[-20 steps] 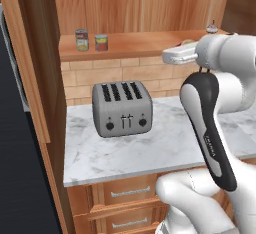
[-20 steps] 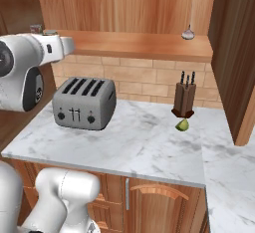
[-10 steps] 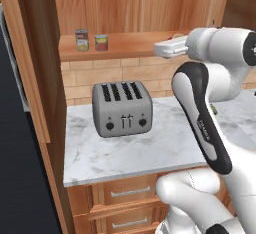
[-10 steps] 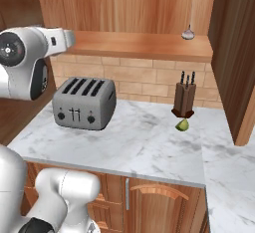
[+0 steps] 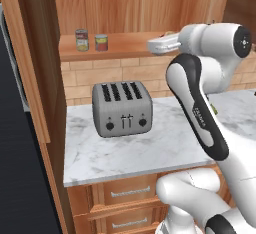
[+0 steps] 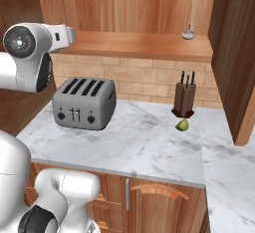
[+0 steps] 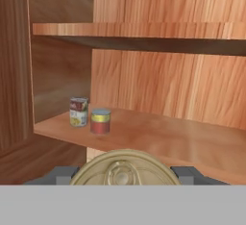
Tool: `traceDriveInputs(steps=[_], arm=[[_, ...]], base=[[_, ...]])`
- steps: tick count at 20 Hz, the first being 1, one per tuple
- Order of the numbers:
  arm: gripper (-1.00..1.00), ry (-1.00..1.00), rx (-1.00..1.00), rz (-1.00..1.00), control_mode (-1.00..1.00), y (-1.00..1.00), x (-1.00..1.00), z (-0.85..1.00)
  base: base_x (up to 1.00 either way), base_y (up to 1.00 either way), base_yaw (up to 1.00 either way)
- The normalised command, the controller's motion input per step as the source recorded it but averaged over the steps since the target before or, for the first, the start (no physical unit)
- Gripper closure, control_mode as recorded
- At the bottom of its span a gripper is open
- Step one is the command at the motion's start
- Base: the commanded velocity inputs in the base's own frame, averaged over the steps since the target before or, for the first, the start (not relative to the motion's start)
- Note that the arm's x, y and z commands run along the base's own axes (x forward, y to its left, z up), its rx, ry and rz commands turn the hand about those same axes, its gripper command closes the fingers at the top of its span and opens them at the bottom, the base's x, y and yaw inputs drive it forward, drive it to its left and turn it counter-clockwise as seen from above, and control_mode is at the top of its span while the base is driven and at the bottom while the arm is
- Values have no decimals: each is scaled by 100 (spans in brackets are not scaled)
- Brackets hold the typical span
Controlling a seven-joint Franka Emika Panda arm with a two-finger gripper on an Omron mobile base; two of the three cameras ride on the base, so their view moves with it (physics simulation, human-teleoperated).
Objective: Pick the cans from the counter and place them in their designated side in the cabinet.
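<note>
End effector (image 7: 124,175): I see it clamped on a round gold-topped can (image 7: 124,169), held up facing the light wooden cabinet (image 7: 144,80).
Shelf cans: red, yellow-banded small can (image 7: 100,121) just beside the silver-topped can (image 7: 79,111), left end of the wooden shelf board (image 7: 182,140).
Table: white marble slab (image 5: 150,148) carries a grey four-slot toaster (image 5: 122,109).

Two cans (image 5: 91,40) side by side on cabinet shelf (image 5: 130,45), at its left end. Toaster (image 5: 122,109) on counter (image 5: 125,153) below, 5 o'clock of them. Knife block (image 6: 184,100) at toaster's 3 o'clock; garlic (image 6: 188,33) on shelf above block.
</note>
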Motion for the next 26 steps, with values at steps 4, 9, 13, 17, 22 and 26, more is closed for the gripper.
traceDriveInputs(steps=[4,9,13,17,22,26], arm=[[100,5,0,4,-100,20,25,0],[100,2,0,4,-100,15,23,0],[100,2,0,4,-100,15,19,0],[100,3,0,4,-100,13,18,-6],[100,3,-4,4,-100,6,13,-10],[100,2,-5,3,-100,4,13,-8]], base=[[0,0,0],[0,0,0],[0,0,0],[0,0,0],[0,0,0],[0,0,0]])
